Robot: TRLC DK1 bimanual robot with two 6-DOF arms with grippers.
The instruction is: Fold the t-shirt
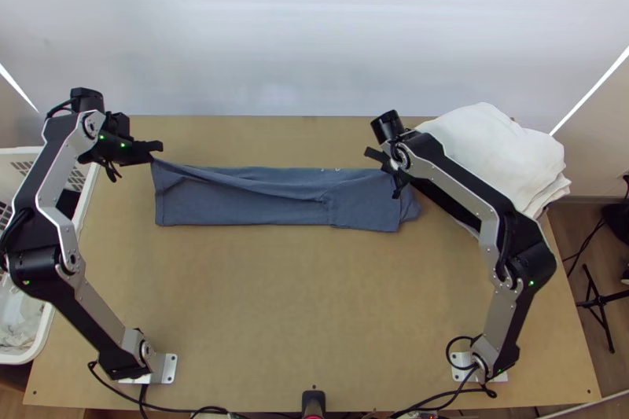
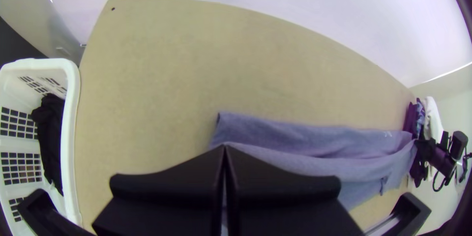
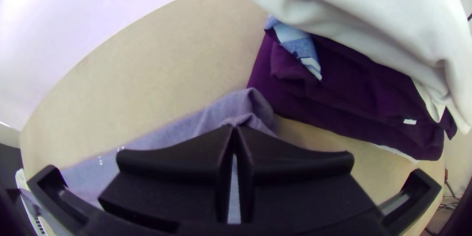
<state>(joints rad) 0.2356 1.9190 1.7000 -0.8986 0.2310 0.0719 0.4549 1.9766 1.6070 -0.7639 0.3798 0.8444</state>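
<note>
The blue-grey t-shirt [image 1: 244,203] lies as a long narrow strip across the table, its upper layer drawn into a ridge between the two grippers. At its left end, my left gripper [image 1: 157,152] is shut on a corner of the cloth; in the left wrist view the shirt [image 2: 314,147] runs away from the left gripper [image 2: 224,148]. My right gripper [image 1: 391,171] is at the strip's other end, and in the right wrist view the right gripper [image 3: 236,129] is shut on a pinched edge of the shirt [image 3: 196,123].
A pile of cloth with a white piece [image 1: 503,156] on top lies at the table's right, close to the right arm; dark purple fabric [image 3: 319,88] shows beneath. A white basket [image 2: 71,132] holding black cloth stands beside the left edge.
</note>
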